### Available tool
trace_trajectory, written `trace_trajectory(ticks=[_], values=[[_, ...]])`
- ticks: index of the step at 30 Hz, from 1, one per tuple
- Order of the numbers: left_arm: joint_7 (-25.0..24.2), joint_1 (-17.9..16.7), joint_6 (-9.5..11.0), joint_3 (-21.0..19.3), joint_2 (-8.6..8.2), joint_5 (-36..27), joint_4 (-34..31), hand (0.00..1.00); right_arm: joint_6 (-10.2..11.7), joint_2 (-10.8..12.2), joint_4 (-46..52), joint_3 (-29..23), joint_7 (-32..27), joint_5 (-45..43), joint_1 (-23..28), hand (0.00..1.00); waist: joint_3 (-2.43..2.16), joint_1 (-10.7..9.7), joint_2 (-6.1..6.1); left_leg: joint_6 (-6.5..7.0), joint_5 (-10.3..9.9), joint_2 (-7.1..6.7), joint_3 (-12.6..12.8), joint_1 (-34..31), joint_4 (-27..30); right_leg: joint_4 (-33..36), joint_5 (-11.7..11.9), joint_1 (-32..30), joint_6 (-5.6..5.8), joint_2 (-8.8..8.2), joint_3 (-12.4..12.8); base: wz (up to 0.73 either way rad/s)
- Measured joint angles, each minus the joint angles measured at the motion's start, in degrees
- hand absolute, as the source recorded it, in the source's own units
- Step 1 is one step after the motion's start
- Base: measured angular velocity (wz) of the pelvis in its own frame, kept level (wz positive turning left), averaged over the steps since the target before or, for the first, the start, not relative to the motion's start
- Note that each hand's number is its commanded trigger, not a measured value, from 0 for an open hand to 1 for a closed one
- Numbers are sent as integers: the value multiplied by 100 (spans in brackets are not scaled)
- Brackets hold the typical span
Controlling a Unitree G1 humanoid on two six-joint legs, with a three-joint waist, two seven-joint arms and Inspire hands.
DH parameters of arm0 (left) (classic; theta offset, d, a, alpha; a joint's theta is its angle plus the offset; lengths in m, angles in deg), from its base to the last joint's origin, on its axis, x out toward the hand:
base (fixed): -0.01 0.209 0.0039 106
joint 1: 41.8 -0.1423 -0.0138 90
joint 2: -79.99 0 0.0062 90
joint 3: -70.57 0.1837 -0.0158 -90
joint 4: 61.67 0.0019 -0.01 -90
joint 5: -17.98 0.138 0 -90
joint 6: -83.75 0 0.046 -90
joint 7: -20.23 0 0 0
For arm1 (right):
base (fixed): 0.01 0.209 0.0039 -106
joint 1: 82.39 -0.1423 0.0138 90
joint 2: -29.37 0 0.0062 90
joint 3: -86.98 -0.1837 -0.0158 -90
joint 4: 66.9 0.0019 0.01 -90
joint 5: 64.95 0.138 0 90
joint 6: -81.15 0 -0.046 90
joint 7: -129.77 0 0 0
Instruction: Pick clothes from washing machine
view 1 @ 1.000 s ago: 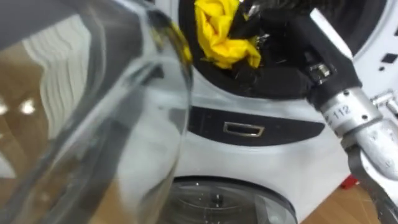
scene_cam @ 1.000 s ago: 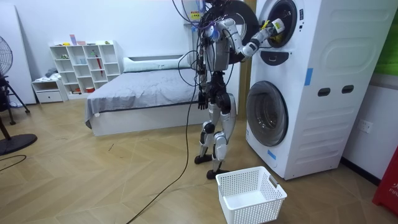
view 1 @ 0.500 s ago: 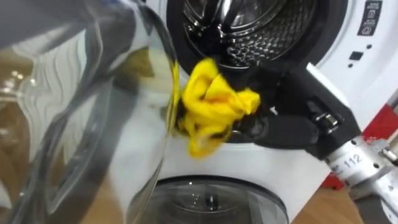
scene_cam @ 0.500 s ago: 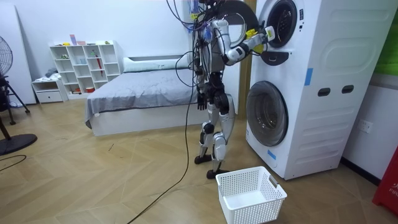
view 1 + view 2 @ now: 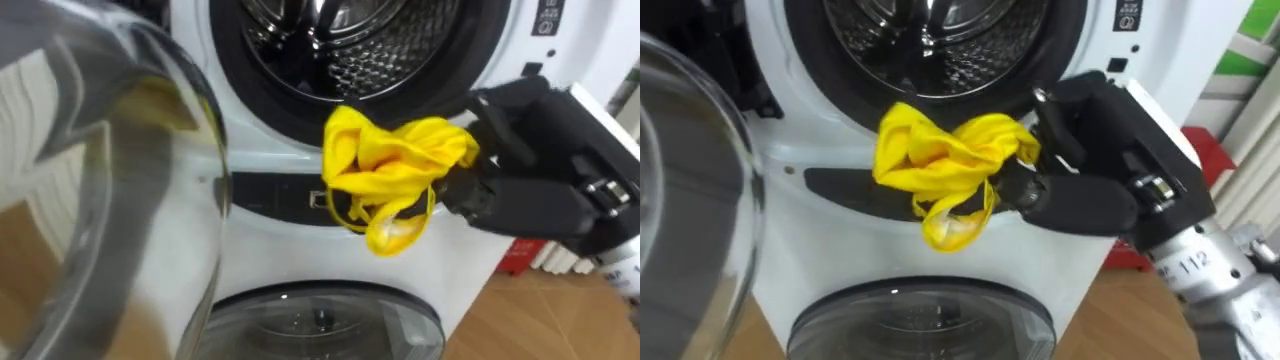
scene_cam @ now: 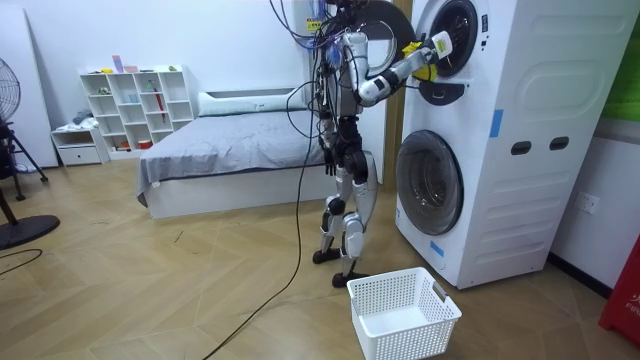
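Stacked washing machine [image 6: 500, 140], upper door [image 5: 100, 200] swung open. White basket [image 6: 405, 310] set on the floor [image 6: 150, 290] before it. Right hand [image 5: 520, 190]: fingers clamped on yellow garment [image 5: 395, 170], held just outside the upper drum mouth [image 5: 340, 40].

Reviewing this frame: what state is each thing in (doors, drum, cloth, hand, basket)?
upper door, swung open
upper drum, exposed
yellow cloth, bunched, outside the drum, held in air
right hand, shut on the yellow cloth
lower door, shut
white basket, on the floor, looks empty
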Motion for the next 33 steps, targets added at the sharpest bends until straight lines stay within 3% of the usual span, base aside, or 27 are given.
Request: trace_trajectory(ticks=[3, 10, 12, 17, 21, 25, 29, 30, 33], values=[[10, 4, 18, 5, 5, 2, 9, 0, -2, 1, -111, -171, 49, -9, 92, 100, 14, -94, 27, -9, -14, 10, 122, 17, -6, 17, 0, -42, 0, 22, 68, -21], [-12, 123, 80, -5, 43, 42, 14, 0, -2, 21, -405, -791, 177, -46, 701, 100, -3, -262, -15, -23, -25, 25, 379, 15, -45, 42, 16, -181, -27, 75, 288, -19], [-10, 163, 86, -5, 47, 43, 15, 0, -2, 122, -508, -928, 177, -31, 896, 100, 3, -289, -25, -24, -25, 26, 436, 19, -44, 98, 16, -230, -33, 80, 391, -17], [39, 206, 83, -3, 79, -14, 12, 0, -13, 252, -685, -1020, 60, 41, 1305, 100, 16, -372, -69, -24, -30, 28, 623, 13, -37, 196, 32, -340, -38, 110, 623, -20], [40, 326, 82, -19, 84, -5, 76, 0, -14, 250, -1009, -1073, 48, 207, 1357, 100, 15, -427, -67, -22, -32, 33, 793, 2, -8, 197, 90, -445, -37, 166, 798, -23], [35, 427, 55, 7, 86, 5, 92, 0, -17, 251, -1362, -1125, -14, 264, 1361, 100, -15, -503, 13, -19, -33, 76, 1013, 4, 18, 199, 187, -521, -42, 202, 930, -25], [-17, 528, 33, 73, 92, -5, 94, 0, -18, 252, -1740, -1149, -59, 215, 1355, 100, -18, -594, 103, -25, -69, 107, 1213, -16, 89, 230, 240, -622, -40, 258, 1120, -27], [-25, 595, 33, 112, 94, -10, 108, 0, -19, 252, -1887, -1149, -80, 213, 1360, 100, 6, -666, 117, -24, -69, 103, 1238, -28, 92, 242, 250, -638, -38, 256, 1141, -32], [-43, 754, 40, 222, 106, -32, 97, 0, -18, 252, -2166, -1149, -147, 240, 1361, 100, -6, -712, 186, -21, -74, 94, 1447, -55, 99, 393, 252, -822, -35, 276, 1281, -30]])
